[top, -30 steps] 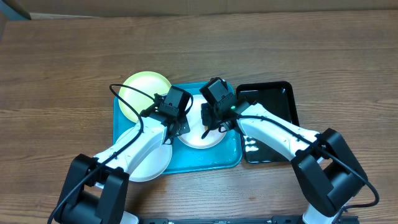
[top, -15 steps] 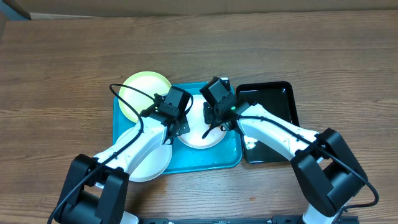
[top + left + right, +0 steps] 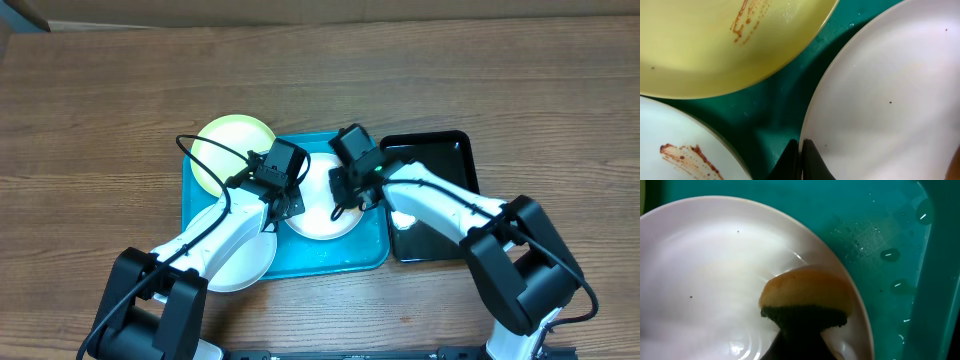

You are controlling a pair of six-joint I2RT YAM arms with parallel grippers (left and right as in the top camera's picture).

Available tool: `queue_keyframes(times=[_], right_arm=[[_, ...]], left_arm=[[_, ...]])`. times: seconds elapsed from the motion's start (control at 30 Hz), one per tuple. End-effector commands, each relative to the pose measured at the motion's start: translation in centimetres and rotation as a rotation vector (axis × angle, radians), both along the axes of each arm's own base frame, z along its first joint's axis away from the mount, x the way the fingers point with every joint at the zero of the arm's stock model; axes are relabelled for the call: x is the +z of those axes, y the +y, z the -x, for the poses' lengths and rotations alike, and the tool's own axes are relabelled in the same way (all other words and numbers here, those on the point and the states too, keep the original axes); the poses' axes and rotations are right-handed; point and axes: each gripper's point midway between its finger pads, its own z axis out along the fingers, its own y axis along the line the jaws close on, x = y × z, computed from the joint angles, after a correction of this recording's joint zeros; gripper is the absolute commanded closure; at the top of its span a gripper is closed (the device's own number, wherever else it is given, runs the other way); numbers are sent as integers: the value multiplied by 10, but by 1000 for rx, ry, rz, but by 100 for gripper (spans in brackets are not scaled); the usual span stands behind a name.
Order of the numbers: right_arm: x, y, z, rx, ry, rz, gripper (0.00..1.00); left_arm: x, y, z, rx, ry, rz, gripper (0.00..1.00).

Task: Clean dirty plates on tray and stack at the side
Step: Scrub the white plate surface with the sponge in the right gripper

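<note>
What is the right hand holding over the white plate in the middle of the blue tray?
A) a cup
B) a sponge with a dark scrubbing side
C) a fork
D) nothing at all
B: the right wrist view shows the right hand shut on a yellow-orange sponge with a dark underside, sitting over the white plate.

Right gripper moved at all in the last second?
Yes, slightly: the right gripper, clamped on the sponge, has shifted toward the black tray, still over the white plate.
</note>
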Motion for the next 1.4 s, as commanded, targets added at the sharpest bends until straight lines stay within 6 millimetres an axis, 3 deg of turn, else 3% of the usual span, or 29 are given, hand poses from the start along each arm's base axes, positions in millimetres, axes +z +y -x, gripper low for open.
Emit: queue_keyframes(times=[0.0,0.23,0.43,0.53,0.73,1.0,1.13,1.37], right_arm=[[-2,-1,1,55,68,-98,96],[-1,-6,1,143,122,-210,96],[-33,-8,8,154,182,-178,96],[-39,-2,11,168,205,-211,96],[-20,27,21,256,236,-397,96],[-15,39,25,270,243,-437,96],[11,57,17,335,205,-581,96],[44,43,-9,299,210,-657,96]], left_arm=[[4,4,-1,5,-18,-23,96],[4,4,-1,5,-17,-23,96],[4,4,-1,5,-17,-23,96],[4,4,-1,5,-17,-23,96],[4,4,-1,5,-18,-23,96],[4,4,-2,5,-18,-23,96],[4,4,-2,5,-18,-23,96],[4,4,-1,4,-17,-23,96]])
